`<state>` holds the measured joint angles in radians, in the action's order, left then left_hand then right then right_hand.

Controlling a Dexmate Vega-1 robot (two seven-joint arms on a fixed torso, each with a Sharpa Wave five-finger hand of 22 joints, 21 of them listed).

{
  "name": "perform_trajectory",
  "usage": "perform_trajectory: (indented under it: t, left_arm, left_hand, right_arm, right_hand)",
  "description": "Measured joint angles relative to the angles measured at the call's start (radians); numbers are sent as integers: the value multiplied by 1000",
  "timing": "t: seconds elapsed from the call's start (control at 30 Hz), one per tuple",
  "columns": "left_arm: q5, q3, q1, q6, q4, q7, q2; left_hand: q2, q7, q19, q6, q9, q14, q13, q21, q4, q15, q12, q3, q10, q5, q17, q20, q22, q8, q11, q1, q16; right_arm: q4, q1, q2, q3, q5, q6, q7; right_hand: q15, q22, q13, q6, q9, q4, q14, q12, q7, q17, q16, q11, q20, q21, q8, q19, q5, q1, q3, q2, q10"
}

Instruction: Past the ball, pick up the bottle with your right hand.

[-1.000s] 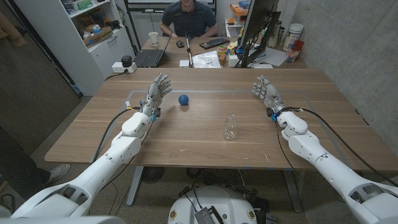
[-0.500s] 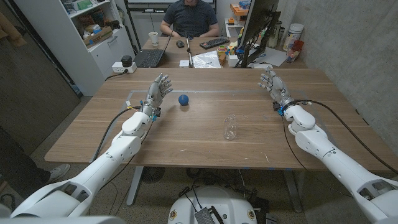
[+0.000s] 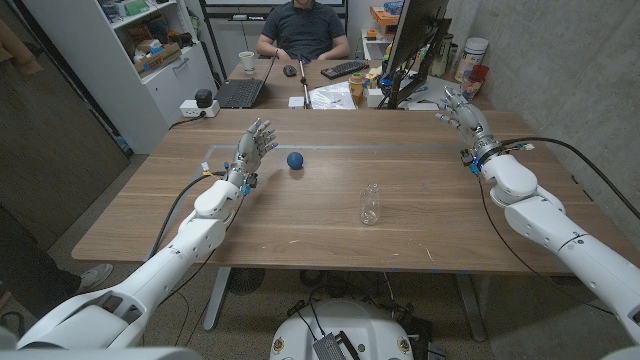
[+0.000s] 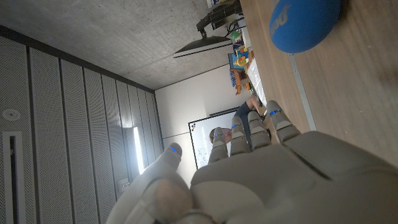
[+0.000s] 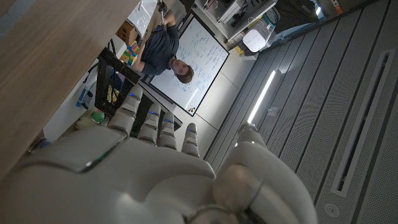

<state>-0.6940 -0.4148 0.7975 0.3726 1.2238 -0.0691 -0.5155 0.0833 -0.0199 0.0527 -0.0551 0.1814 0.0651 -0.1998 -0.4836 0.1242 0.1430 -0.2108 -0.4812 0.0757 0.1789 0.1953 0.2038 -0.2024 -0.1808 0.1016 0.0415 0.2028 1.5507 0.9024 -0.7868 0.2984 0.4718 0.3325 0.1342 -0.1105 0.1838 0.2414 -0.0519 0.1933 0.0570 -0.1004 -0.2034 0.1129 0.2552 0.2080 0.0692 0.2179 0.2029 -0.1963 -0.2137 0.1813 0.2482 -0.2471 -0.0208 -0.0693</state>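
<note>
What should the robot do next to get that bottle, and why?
Probably swing the right hand back toward the bottle. That hand is open at the table's far right edge, well away from the bottle, which stands upright and untouched nearer the robot than the ball.

The left arm (image 3: 190, 240) reaches in over the table (image 3: 300, 215) from the near left corner. The left hand (image 3: 255, 140) is up above the table's left part, toward the far edge. Its fingers are apart and point away from the robot, and it holds nothing. In the left wrist view the palm of this hand (image 4: 273, 180) is close up, with its fingers (image 4: 249, 134) side by side and straight.

The right arm (image 3: 545, 220) comes in from the near right corner. The right hand (image 3: 462, 112) is at the table's far right edge, open, with its fingers spread and nothing in them. In the right wrist view its fingers (image 5: 152, 124) reach out straight.
</note>
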Motion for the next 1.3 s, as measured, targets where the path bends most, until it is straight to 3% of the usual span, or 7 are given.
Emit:
perform_trajectory:
  t: [0.33, 0.5, 0.7, 0.97, 1.3]
  left_arm:
    - [-9, 1, 2, 10, -10, -18, -4]
    - [-10, 1, -6, 15, -22, -31, -3]
    - [-10, -1, -19, 24, -39, -46, 2]
    - [-3, -8, -43, 34, -66, -65, 7]
    - [14, -19, -84, 54, -117, -98, 18]
  left_hand:
    - [0, 0, 0, 0, 0, -4, 0, 0, 0, -4, 0, 0, 0, 0, 0, 0, 0, 0, 0, 0, 0]
    - [0, 0, 0, 0, 0, -4, 0, 0, 0, -4, 0, 0, -5, 0, 0, 0, 0, 0, 5, 0, 0]
    - [0, 0, 0, 0, 0, -4, 0, 0, 0, -4, 0, 0, -5, 0, 0, 0, 0, 0, 5, 0, 0]
    - [0, 0, 0, 0, 0, -4, 0, 0, 0, -4, 0, 0, -5, 0, 0, 0, 0, 0, 5, 0, 0]
    - [0, 0, 0, 0, -5, -4, 0, 0, 0, -4, 0, 0, -5, 0, 0, 0, 0, 0, 5, 0, 0]
  right_arm:
    - [127, 80, -74, -74, -94, -22, 102]
    - [183, 128, -94, -121, -154, -35, 160]
    - [243, 189, -107, -183, -213, -44, 208]
    - [322, 274, -108, -274, -301, -52, 240]
    - [460, 404, -56, -407, -454, -97, 251]
  right_hand:
    - [-5, -3, 0, -5, 0, 16, -5, -6, 5, 0, 8, -1, -4, 1, -5, -4, 4, 13, 0, 13, -13]
    - [12, 0, 0, -17, 0, 36, -48, -21, 16, -5, 25, 0, -3, 9, -11, -32, 4, 28, -3, 28, -53]
    - [21, 0, 3, -31, 5, 44, -57, -29, 16, -5, 27, -1, -4, 12, -13, -47, 4, 38, -3, 27, -67]
    - [17, 0, 3, -41, 5, 52, -63, -37, 5, -9, 33, 9, -4, 16, -18, -61, 4, 49, -3, 27, -88]
    - [21, 0, 3, -41, 5, 56, -68, -37, 5, -9, 32, 1, -2, 20, -18, -81, 4, 60, 1, 38, -80]
